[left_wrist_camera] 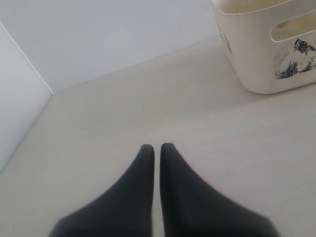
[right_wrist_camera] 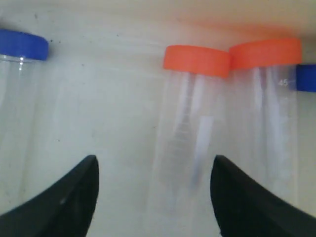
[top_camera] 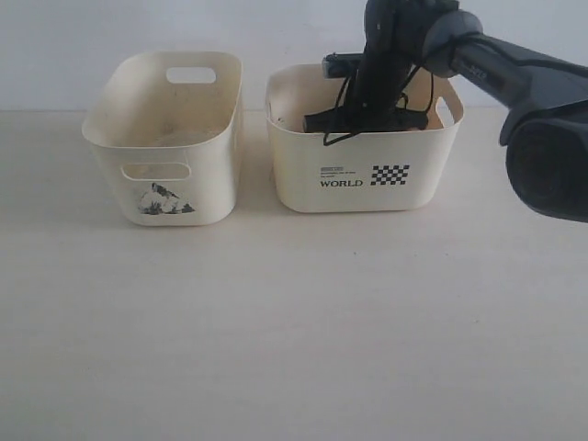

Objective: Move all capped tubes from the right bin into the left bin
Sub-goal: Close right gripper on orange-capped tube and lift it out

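Two clear orange-capped tubes (right_wrist_camera: pixel 190 148) lie caps touching under the right end effector (right_wrist_camera: pixel 154 159), which gapes open

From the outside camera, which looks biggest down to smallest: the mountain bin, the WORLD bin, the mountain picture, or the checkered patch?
1. mountain bin and WORLD bin: they look about the same size, so I can't rank them.
2. mountain picture
3. checkered patch

ext: front-on, left bin (top_camera: pixel 207 156), right bin (top_camera: pixel 349 152) | L: low, shares left bin | R: close-up inside right bin
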Robot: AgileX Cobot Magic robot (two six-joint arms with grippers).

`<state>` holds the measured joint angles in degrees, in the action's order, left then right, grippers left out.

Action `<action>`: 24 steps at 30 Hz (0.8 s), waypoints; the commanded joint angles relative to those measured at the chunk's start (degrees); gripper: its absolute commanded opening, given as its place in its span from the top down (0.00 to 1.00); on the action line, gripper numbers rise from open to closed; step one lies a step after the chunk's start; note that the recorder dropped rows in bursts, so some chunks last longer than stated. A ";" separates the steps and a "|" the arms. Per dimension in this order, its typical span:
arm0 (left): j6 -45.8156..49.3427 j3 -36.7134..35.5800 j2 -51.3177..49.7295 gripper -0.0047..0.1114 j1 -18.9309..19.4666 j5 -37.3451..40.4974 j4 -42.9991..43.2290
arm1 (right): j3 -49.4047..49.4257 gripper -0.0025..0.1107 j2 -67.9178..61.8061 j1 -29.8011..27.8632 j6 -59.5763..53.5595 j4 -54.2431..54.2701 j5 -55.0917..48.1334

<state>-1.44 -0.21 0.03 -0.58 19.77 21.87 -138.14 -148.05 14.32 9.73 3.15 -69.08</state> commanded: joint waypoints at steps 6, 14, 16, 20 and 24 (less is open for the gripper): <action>-0.54 0.21 -0.03 0.92 0.02 -0.24 0.06 | -0.51 0.58 -2.17 -0.06 1.59 -0.91 2.92; -0.54 0.21 -0.03 0.92 0.02 -0.24 0.06 | -11.23 0.98 -1.86 -0.06 2.13 -0.91 0.31; -0.54 0.21 -0.03 0.92 0.02 -0.24 0.06 | -15.38 0.98 -1.82 -0.06 2.13 -0.91 -0.88; -0.54 0.21 -0.03 0.92 0.02 -0.24 0.06 | -18.09 0.98 0.11 -0.06 1.48 1.19 -0.88; -0.54 0.21 -0.03 0.92 0.02 -0.24 0.06 | -18.09 0.98 1.77 -0.06 0.45 1.43 -0.88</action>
<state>-1.44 -0.21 0.03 -0.58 19.77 21.87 -155.87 -148.13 14.32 11.13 4.33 -70.20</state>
